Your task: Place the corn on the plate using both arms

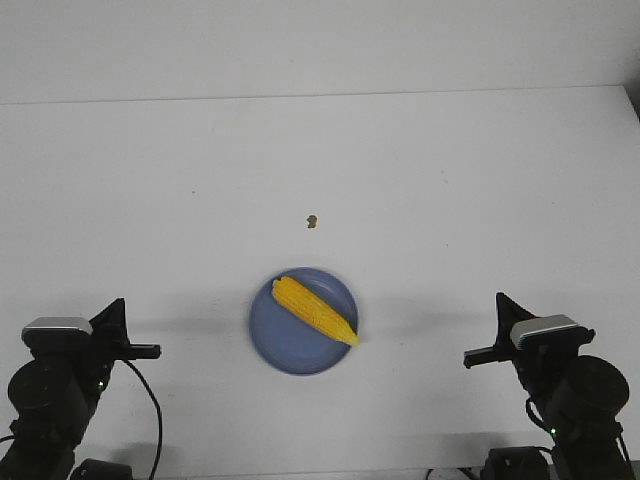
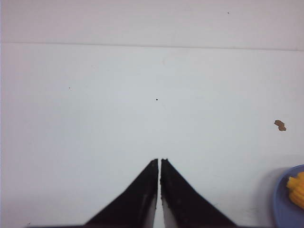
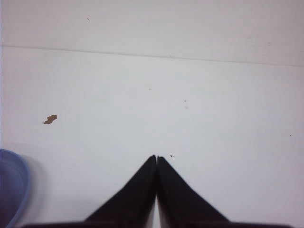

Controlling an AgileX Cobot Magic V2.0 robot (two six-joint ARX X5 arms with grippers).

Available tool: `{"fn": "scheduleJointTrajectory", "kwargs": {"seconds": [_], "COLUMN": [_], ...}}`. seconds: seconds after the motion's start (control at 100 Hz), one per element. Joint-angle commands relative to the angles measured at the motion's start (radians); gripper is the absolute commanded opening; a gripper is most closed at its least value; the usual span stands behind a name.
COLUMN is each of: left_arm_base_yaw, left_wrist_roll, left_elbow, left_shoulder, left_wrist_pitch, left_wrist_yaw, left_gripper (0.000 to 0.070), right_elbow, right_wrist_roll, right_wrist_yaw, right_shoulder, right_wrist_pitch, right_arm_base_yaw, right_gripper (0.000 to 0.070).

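The yellow corn (image 1: pixel 314 309) lies diagonally on the round blue plate (image 1: pixel 277 340) at the table's near middle, its pointed end at the plate's right rim. My left gripper (image 1: pixel 153 350) is shut and empty, well left of the plate. My right gripper (image 1: pixel 470 356) is shut and empty, well right of it. In the left wrist view the gripper (image 2: pixel 159 160) has its jaws together, and the plate's edge (image 2: pixel 281 199) and a bit of corn (image 2: pixel 297 188) show at the side. In the right wrist view the gripper (image 3: pixel 156 157) has its jaws together, with the plate's rim (image 3: pixel 21 190) at the side.
A tiny brown speck (image 1: pixel 312 221) lies on the white table beyond the plate; it also shows in the left wrist view (image 2: pixel 280 125) and the right wrist view (image 3: pixel 50 119). The table's far edge (image 1: pixel 320 95) meets a white wall.
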Motion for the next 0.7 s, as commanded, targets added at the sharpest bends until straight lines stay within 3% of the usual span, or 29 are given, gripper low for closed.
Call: {"fn": "scheduleJointTrajectory", "kwargs": {"seconds": [0.0, 0.21, 0.31, 0.69], "left_arm_base_yaw": [-0.002, -0.002, -0.002, -0.001], "left_wrist_roll": [-0.002, -0.002, 0.064, 0.059], "left_elbow": [0.01, 0.01, 0.01, 0.001], "left_shoulder": [-0.003, -0.008, -0.009, -0.039], "left_wrist_pitch": [0.01, 0.01, 0.009, 0.018], "left_wrist_yaw": [-0.003, -0.003, -0.003, -0.003], "left_gripper": [0.0013, 0.0012, 0.0013, 0.0012], "right_elbow": [0.003, 0.003, 0.003, 0.003], "right_wrist_roll": [0.007, 0.007, 0.006, 0.007], "right_wrist_yaw": [0.003, 0.003, 0.003, 0.003], "right_shoulder": [0.003, 0.003, 0.003, 0.003], "right_wrist_pitch": [0.017, 0.017, 0.017, 0.017], "right_arm_base_yaw": [0.001, 0.001, 0.001, 0.001], "right_gripper": [0.0003, 0.0003, 0.0003, 0.0003]}}
